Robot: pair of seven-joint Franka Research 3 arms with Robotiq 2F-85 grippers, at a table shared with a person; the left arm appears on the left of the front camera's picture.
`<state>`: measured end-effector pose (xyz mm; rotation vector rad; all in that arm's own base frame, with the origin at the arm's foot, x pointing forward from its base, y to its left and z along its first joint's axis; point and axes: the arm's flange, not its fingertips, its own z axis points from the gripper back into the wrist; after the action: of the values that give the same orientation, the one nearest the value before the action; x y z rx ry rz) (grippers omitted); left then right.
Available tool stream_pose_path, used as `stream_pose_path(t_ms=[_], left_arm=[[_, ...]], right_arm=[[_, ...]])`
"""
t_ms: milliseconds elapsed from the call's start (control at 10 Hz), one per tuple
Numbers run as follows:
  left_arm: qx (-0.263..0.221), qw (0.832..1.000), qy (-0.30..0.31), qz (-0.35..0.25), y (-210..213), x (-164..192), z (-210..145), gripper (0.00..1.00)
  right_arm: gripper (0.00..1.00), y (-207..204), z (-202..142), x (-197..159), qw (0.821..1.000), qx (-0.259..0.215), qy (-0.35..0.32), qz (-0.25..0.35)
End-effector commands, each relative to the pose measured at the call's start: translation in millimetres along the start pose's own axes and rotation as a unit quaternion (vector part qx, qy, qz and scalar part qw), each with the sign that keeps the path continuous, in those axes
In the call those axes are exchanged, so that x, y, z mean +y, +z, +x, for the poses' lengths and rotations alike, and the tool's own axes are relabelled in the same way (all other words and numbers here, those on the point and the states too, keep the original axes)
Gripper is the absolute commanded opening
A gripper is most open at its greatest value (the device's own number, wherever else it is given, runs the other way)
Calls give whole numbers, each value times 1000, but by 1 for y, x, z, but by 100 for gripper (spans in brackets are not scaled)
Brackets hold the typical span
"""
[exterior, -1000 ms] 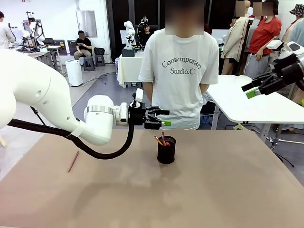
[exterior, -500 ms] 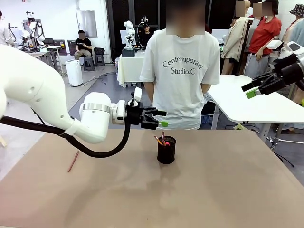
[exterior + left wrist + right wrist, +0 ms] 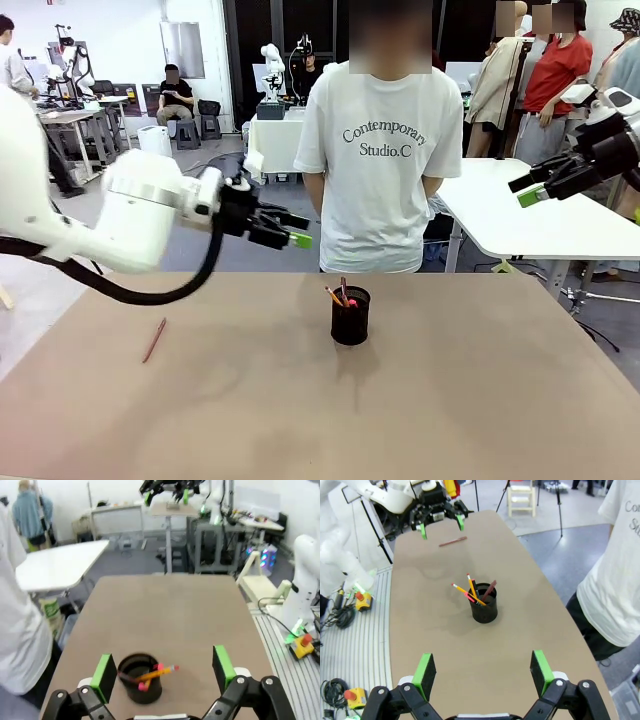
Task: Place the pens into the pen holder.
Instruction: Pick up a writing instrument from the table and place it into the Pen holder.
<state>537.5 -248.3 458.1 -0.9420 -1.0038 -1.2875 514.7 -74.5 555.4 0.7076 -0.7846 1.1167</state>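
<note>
Readable text: one item. The white T-shirt [image 3: 380,200] of the person [image 3: 311,195] standing at the far edge of the table [image 3: 480,400] carries a dark two-line chest print. In the front view the upper line, arched, reads "Contemporary" and the lower line reads "Studio.C". In the right wrist view the same T-shirt [image 3: 615,580] is cut by the picture's right edge, so each line shows its first letters only: "Co" and "S". No other label, brand, number or sign is legible.
</note>
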Motion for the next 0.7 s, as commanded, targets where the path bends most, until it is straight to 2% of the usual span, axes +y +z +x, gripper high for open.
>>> stream_pose_path(t_ms=[0,100,300,400,600], left_arm=[[100,994,41,23,38,-22,15,100],[129,988,74,45,58,-24,17,100],[200,963,150,105,94,-37,15,100],[243,943,186,129,106,-42,9,100],[344,895,230,169,126,-47,-3,100]], right_arm=[[100,2,4,1,1000,5,2,-1],[100,2,4,1,1000,5,2,-1],[100,2,4,1,1000,5,2,-1],[100,2,4,1,1000,5,2,-1],[100,2,4,1,1000,5,2,-1]])
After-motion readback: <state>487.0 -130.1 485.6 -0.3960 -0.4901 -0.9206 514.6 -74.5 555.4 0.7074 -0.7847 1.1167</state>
